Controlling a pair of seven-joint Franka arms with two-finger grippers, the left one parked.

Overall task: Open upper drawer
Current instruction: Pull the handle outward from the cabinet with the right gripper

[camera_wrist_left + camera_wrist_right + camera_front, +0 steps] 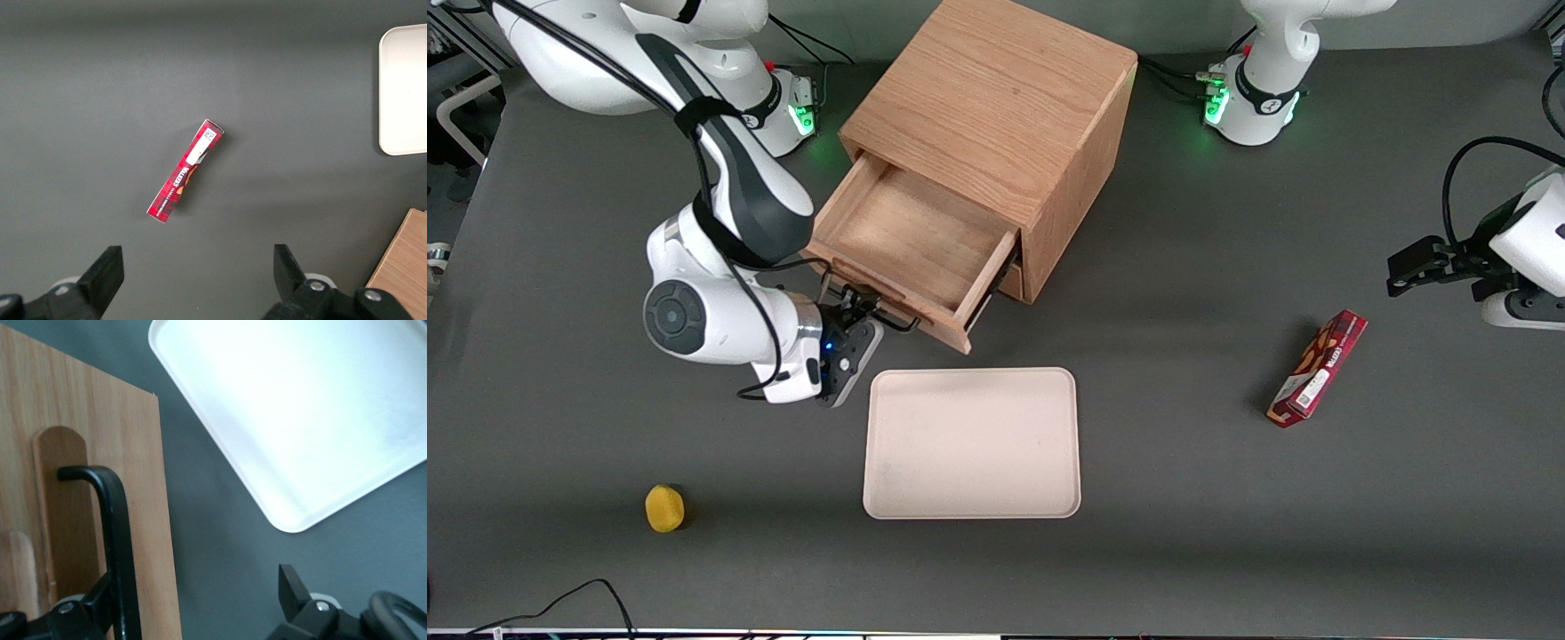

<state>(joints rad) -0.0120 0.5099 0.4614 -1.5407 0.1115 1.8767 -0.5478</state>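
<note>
The oak cabinet (996,98) stands at the back of the table. Its upper drawer (907,231) is pulled well out, showing a bare wooden tray inside. A black wire handle (876,311) runs across the drawer front (143,487). My gripper (861,313) is at that handle, nearer the front camera than the drawer. It is open, with the fingers spread wide. In the right wrist view the handle (119,527) lies close against one finger (93,603), while the second finger (291,583) hangs over bare table. Nothing is clamped.
A cream tray (971,443) lies flat just in front of the open drawer, close to my wrist. A red snack box (1319,367) lies toward the parked arm's end. A small yellow object (664,508) sits near the table's front edge, toward the working arm's end.
</note>
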